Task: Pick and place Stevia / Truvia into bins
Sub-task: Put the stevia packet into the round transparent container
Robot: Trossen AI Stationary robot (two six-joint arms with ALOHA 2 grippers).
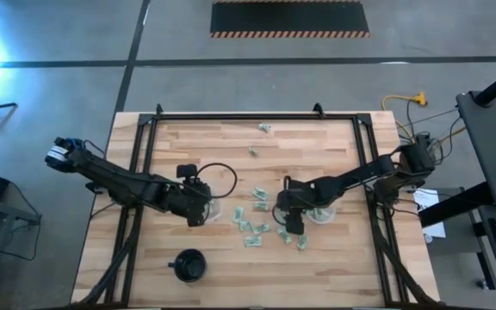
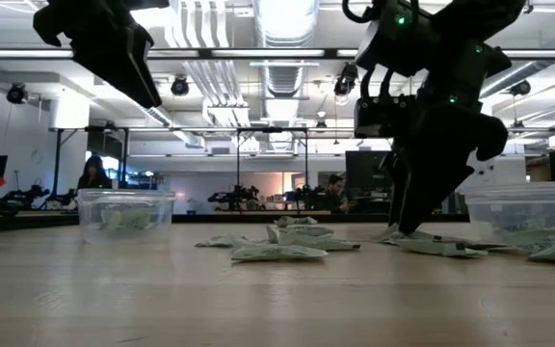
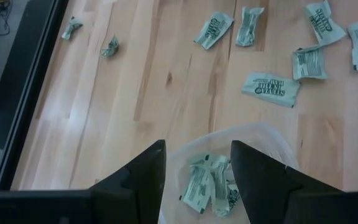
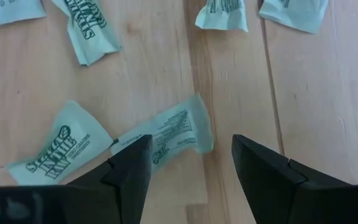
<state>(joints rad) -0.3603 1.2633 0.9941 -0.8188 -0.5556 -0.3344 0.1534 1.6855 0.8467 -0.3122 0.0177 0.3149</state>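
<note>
On the left of the wooden table, the left gripper hangs just above a clear plastic cup, its fingers apart with nothing between them. A few pale green sweetener packets lie inside that cup, piled on its bottom. From table height the same cup shows its green contents low behind the see-through wall, with the left arm up above it.

A black round cup stands alone near the table's front edge, well apart from the rest; what it holds cannot be told.

In the middle, loose packets lie scattered flat on the wood between the two clear cups, and a few more lie farther back.

The right gripper is down among these, fingers spread wide on either side of one packet that lies on the table, not yet squeezed.

Just to its right stands the second clear cup, with some packets in its bottom.
</note>
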